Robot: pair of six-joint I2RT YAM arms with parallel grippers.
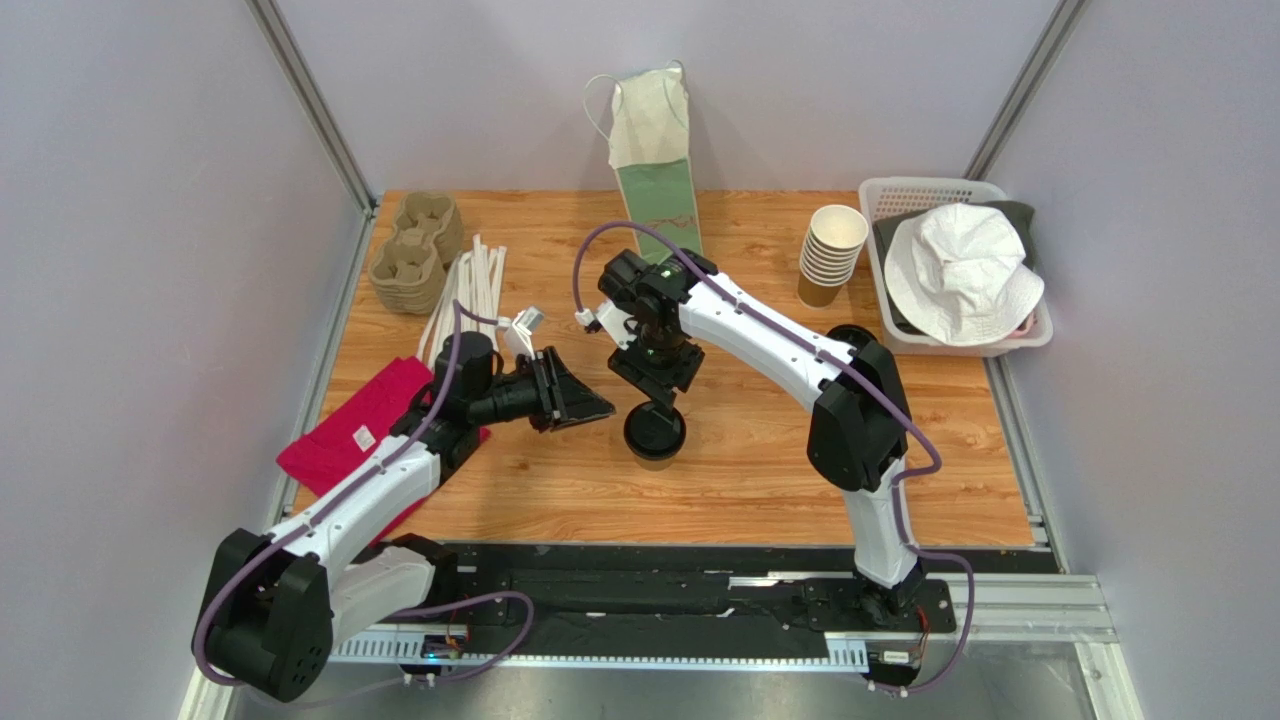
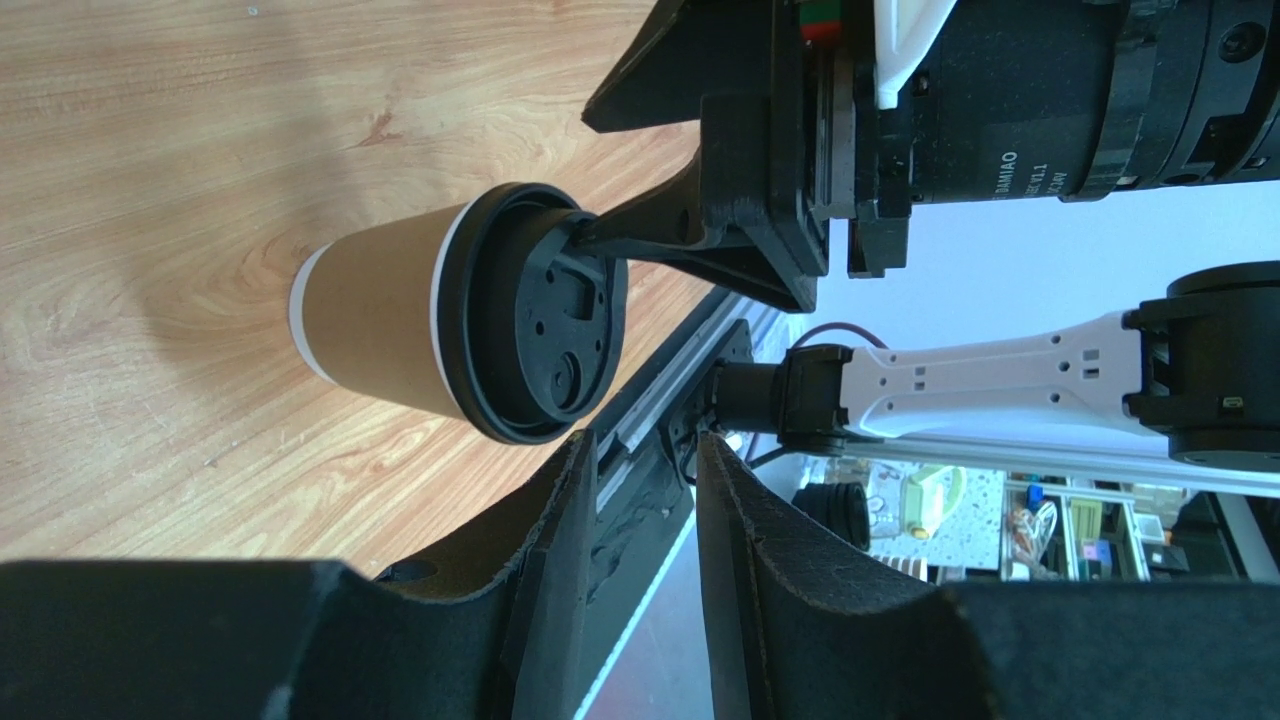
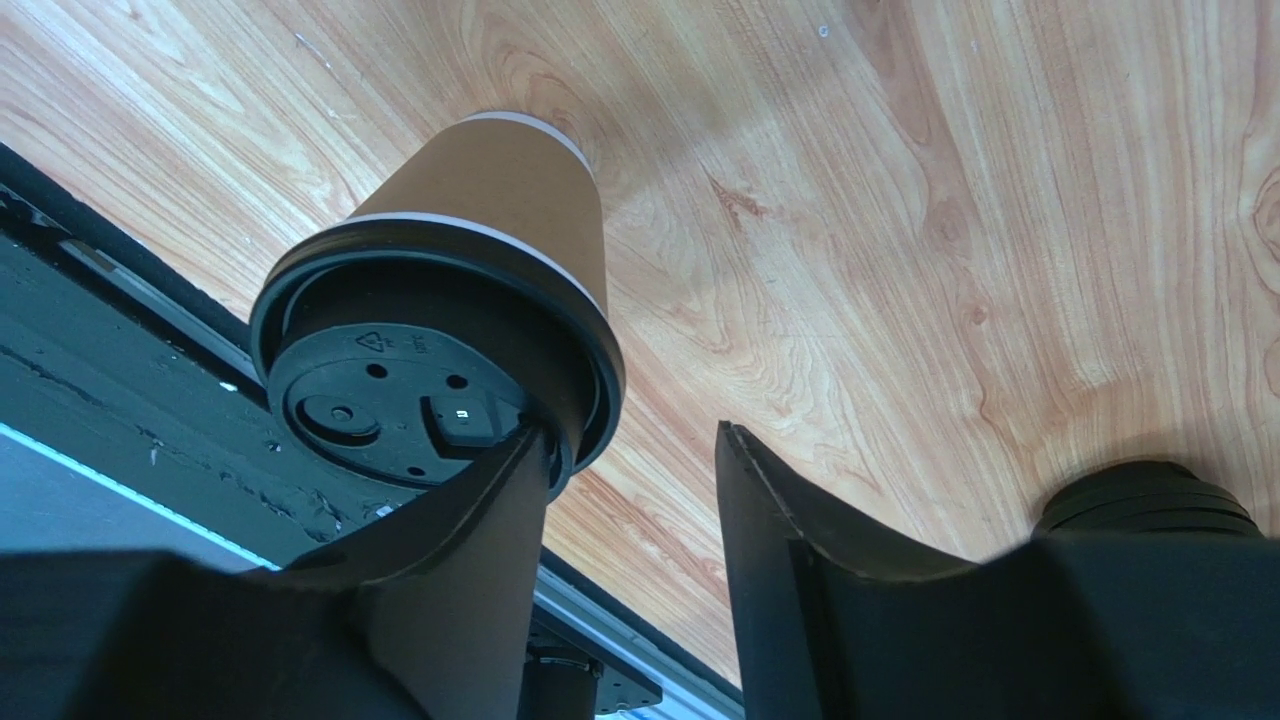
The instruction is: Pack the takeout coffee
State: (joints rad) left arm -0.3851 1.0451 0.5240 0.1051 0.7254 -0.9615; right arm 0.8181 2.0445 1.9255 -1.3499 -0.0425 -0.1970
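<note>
One takeout coffee (image 1: 655, 434), upright on the table (image 1: 751, 480), near the middle and toward the front edge, black lid on. Directly above it, the right tool (image 1: 657, 375), pointing down, fingers apart and clamped on nothing. In the right wrist view, one finger (image 3: 473, 518) lying against the lid's rim, the other off to the side of the cup with bare wood between them. Just left of the cup, the left tool (image 1: 586, 402), turned sideways toward it, fingers parted by a narrow gap, nothing between them, clear of the cup.

At the back, a green-and-white paper bag (image 1: 655, 158), standing upright. To its right, a stack of lidless paper cups (image 1: 830, 248), then a white basket (image 1: 902, 192) holding a white bucket hat (image 1: 962, 270). Back left, pulp cup carriers (image 1: 418, 252) and a loose bundle of white sticks (image 1: 473, 285). Under the left arm, a red cloth (image 1: 358, 431). Partly hidden behind the right arm, a round black piece (image 1: 851, 336), probably a stack of loose lids.
</note>
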